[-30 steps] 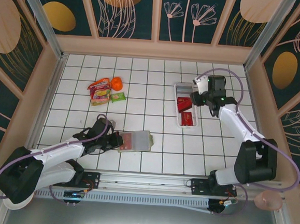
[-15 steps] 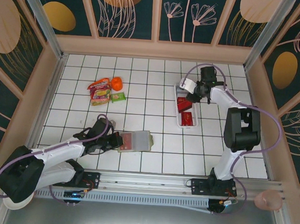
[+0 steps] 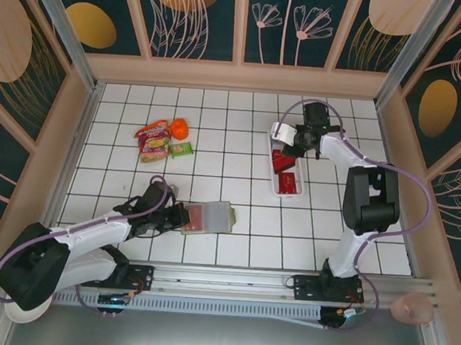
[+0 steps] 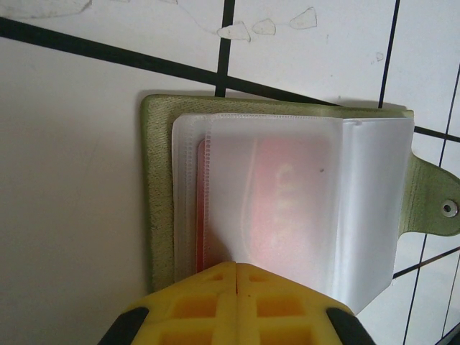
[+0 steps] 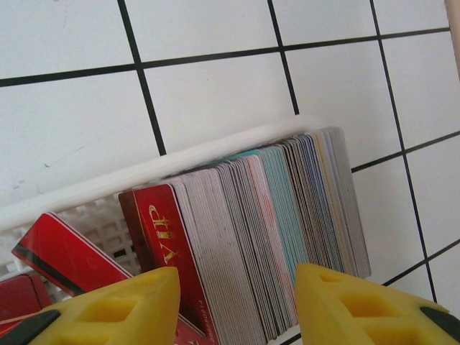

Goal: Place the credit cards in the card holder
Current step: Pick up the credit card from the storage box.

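Note:
The olive-green card holder [image 4: 157, 208] lies open on the tiles, its frosted plastic sleeves [image 4: 323, 208] fanned out. A red credit card [image 4: 287, 194] shows through one sleeve. My left gripper [image 4: 236, 267] is shut, its yellow tips resting at the near edge of the sleeves. From above, the left gripper [image 3: 181, 216] touches the card holder [image 3: 211, 216]. My right gripper [image 5: 237, 277] is open above a stack of cards standing on edge, with a red VIP credit card [image 5: 162, 244] at the front. From above, the right gripper [image 3: 287, 147] hovers over the tray's far half.
The long white tray [image 3: 286, 194] holds more red cards [image 3: 288, 181]. Snack packets [image 3: 155, 141] and an orange item [image 3: 179, 127] lie at the back left. Wooden walls ring the tiled floor, and the right arm's cable arcs over the tray.
The right gripper has swung left from beside the tray to over its far end and the stacked cards. The left gripper and card holder have stayed put.

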Available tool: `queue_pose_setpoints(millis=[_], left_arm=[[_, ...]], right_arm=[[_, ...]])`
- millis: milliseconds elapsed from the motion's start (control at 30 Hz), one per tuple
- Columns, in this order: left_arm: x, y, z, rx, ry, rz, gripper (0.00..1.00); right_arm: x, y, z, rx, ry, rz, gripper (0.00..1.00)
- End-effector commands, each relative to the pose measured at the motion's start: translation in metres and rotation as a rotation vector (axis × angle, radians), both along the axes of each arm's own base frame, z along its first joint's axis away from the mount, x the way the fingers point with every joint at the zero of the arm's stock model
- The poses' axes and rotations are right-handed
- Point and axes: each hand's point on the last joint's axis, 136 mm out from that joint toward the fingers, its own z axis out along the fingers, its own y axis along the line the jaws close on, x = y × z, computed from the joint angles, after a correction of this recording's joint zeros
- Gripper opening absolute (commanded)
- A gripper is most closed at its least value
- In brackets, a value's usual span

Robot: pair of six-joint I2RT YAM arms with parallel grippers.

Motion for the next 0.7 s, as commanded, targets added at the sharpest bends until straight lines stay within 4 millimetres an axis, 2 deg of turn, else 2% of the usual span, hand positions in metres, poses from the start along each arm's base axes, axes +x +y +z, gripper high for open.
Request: queue_pose_setpoints(millis=[0,333,367,400,467,667], left_arm=[[-0.002,0.002,-0.004,0.013,0.009,0.000,0.00],[-0.003,0.002,-0.004,0.015,0.010,0.000,0.00],[-0.002,0.002,-0.004,0.015,0.009,0.000,0.00],[-0.003,0.002,-0.004,0.015,0.011,0.001,0.00],[-0.003,0.002,-0.004,0.016,0.011,0.000,0.00],[-0.003,0.002,-0.004,0.017,0.012,0.001,0.00]], right_arm=[[0.000,0.008,-0.004,-0.010,0.013,0.043,0.48],[0.007,0.011,-0.020,-0.063,0.019,0.046,0.49],[0.008,0.011,-0.019,-0.063,0.014,0.046,0.55],[0.007,0.011,-0.020,-0.065,0.015,0.048,0.56],[0.007,0.012,-0.017,-0.054,0.008,0.048,0.57],[0.012,0.006,-0.025,-0.110,-0.031,0.045,0.58]])
